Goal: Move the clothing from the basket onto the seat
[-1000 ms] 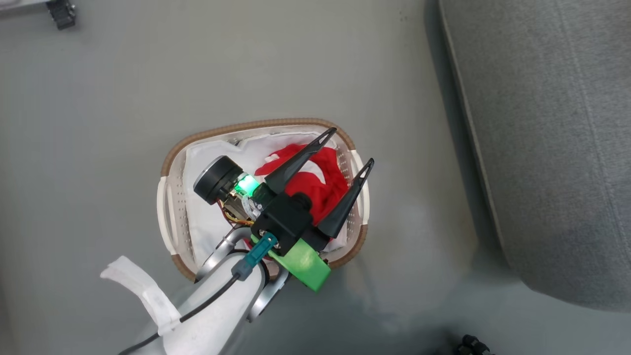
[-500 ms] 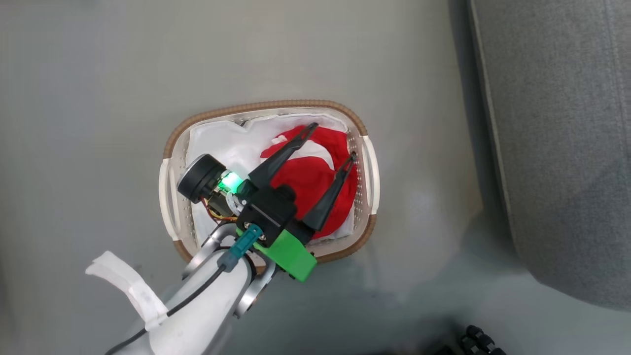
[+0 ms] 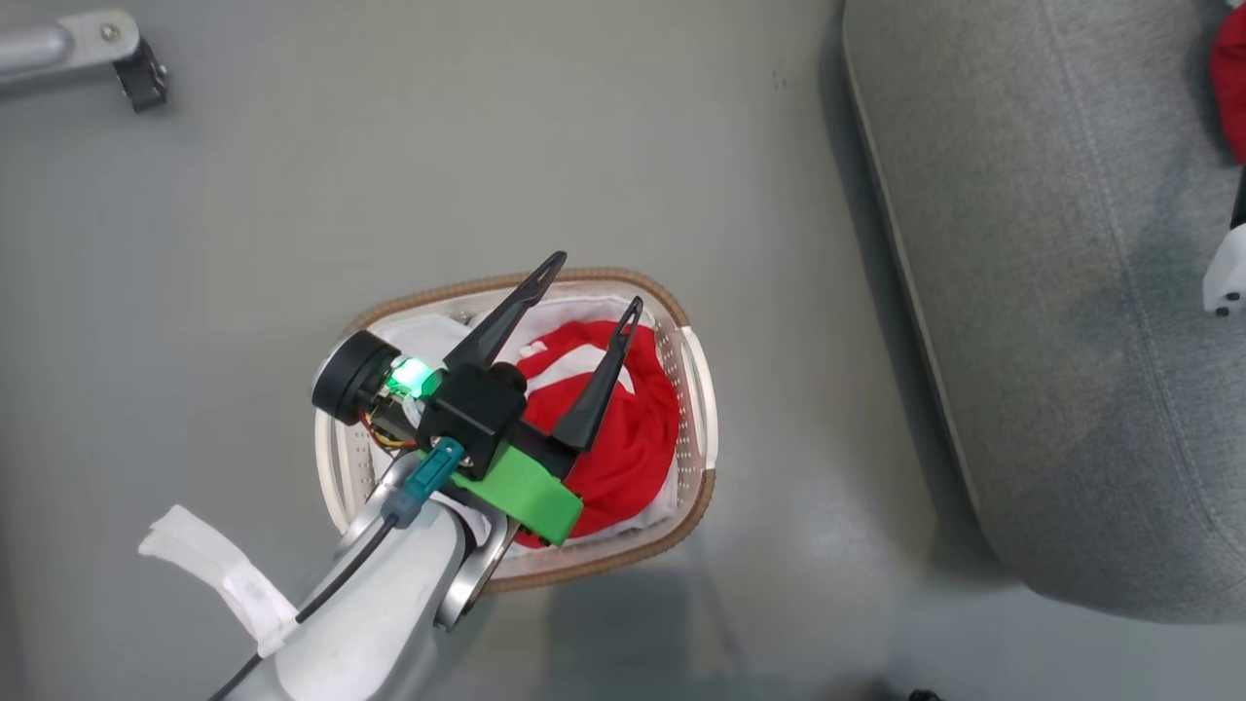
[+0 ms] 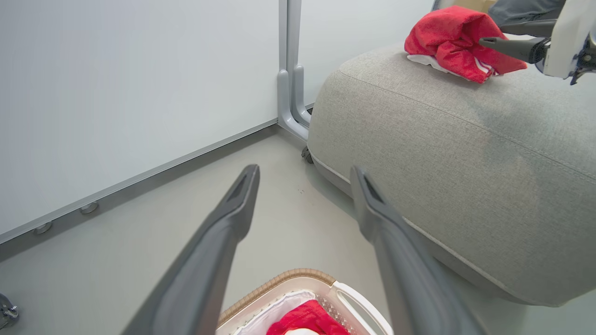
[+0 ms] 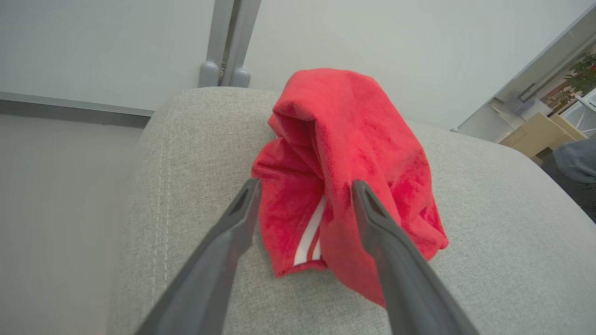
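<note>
The white basket (image 3: pixel 693 389) with a brown rim stands on the grey floor, left of the grey seat (image 3: pixel 1051 292). One piece of red clothing (image 3: pixel 628 448) with white stripes lies in the basket on a white cloth. My left gripper (image 3: pixel 597 282) hangs open above it with nothing between its fingers, as the left wrist view confirms (image 4: pixel 305 172). A second piece of red clothing (image 5: pixel 344 149) rests bunched on the seat (image 5: pixel 489 242). My right gripper (image 5: pixel 306 186) is open, its fingers pointing at that clothing.
A metal leg with a black caster (image 3: pixel 136 73) sits at the far left on the floor. A grey post (image 4: pixel 288 70) and white wall panels stand behind the seat. A white part of my right arm (image 3: pixel 1225 277) shows over the seat's right side.
The head camera has shifted. My left gripper stays open over the basket, now a little further left across it. Red clothing and my right arm have come into view on the seat.
</note>
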